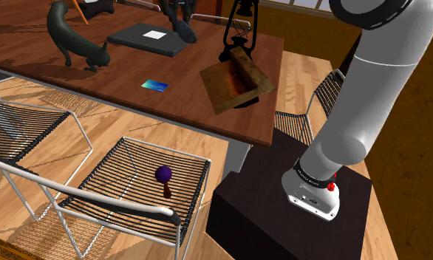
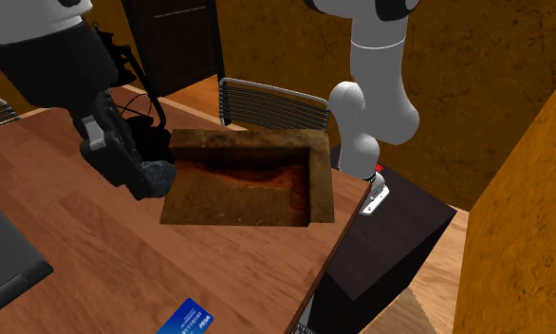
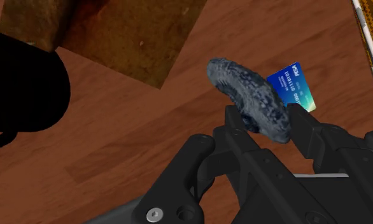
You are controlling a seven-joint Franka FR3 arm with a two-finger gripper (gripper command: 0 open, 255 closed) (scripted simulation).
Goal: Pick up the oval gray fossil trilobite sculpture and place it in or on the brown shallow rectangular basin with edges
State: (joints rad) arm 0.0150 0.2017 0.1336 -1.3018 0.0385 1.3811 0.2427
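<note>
Clearly, wrist view: jaws clamped on gray trilobite (image 3: pixel 249 95); second exterior view: just beside brown basin (image 2: pixel 316 190).

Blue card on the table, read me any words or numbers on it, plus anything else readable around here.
"VISA": on the blue card, near one corner.
Smaller print on that card: too small to read.
White label on the dark flat case: nothing legible.

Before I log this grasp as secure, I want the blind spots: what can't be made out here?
Trilobite sculpture: sides hidden where the gripper clasps it, wrist view.
Blue card: partly behind the sculpture, wrist view; print too small.
Basin: cut off by the frame edge, wrist view.
</note>
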